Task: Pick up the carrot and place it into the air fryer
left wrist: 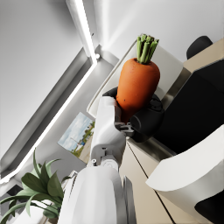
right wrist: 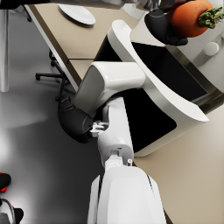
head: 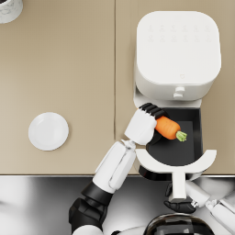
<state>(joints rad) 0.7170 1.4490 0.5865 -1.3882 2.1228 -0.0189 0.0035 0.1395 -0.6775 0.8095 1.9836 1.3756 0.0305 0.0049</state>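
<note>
Orange carrot with green stem stub point(head: 168, 127) gripped in left robot hand point(head: 148, 120), held over open black drawer point(head: 183, 153) of white air fryer point(head: 176, 53). Right robot hand point(head: 180, 202) clasped on white drawer handle point(head: 177, 182). Round white plate point(head: 48, 131) lying on beige table point(head: 69, 69).

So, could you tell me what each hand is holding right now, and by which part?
The left hand grips the carrot by its thick orange body, leafy end free. The right hand holds the air fryer drawer's handle.
</note>
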